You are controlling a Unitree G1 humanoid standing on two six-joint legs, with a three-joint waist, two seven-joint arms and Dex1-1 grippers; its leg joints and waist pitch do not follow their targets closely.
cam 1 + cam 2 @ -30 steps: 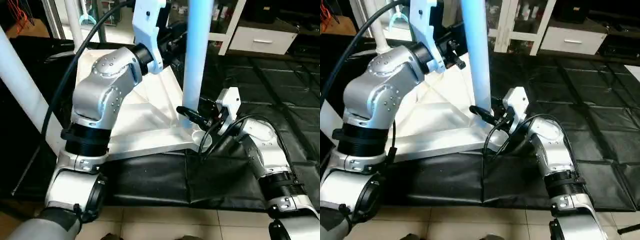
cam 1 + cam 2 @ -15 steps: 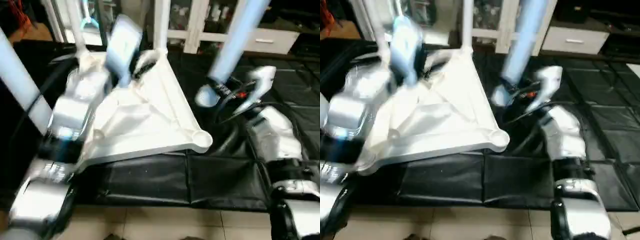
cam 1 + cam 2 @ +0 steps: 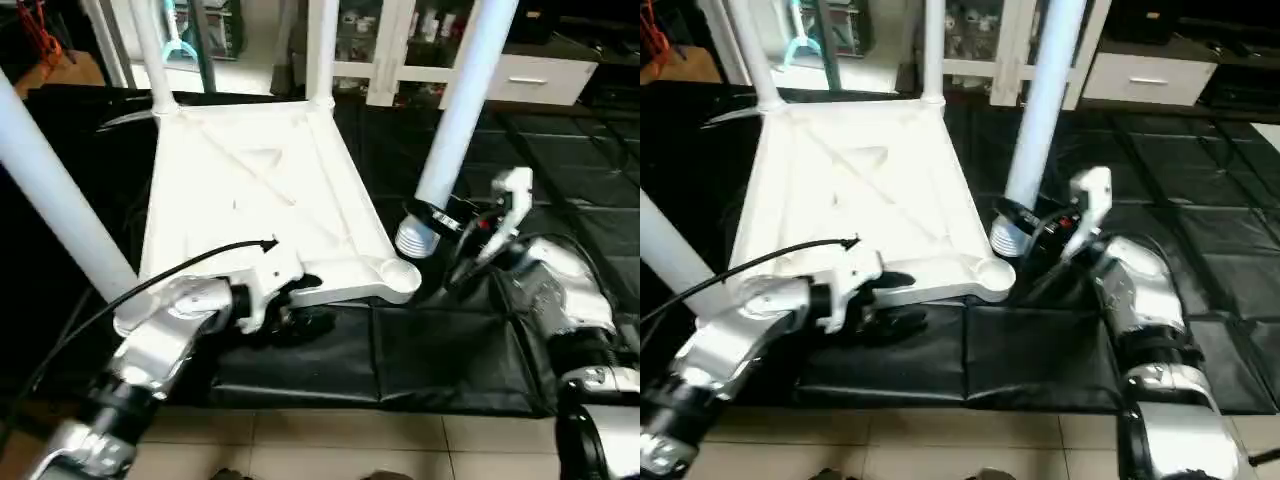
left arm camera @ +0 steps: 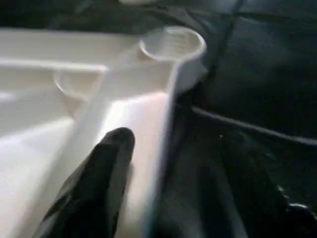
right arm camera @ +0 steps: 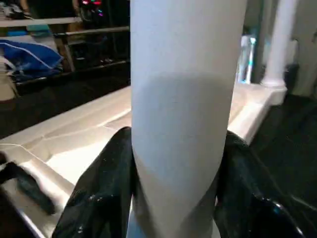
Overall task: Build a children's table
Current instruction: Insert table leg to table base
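Right gripper [image 3: 1025, 222] gripping leg [image 3: 1040, 115], beside table top [image 3: 855, 205] corner socket [image 3: 989, 270]

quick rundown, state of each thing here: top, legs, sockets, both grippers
table top: upside down on the black mat, ribs up
near right socket: empty
fourth leg: tilted, threaded end beside the empty socket, not in
three other legs: standing in their corner sockets
right gripper: shut on fourth leg
left gripper: at the top's near edge, holding nothing
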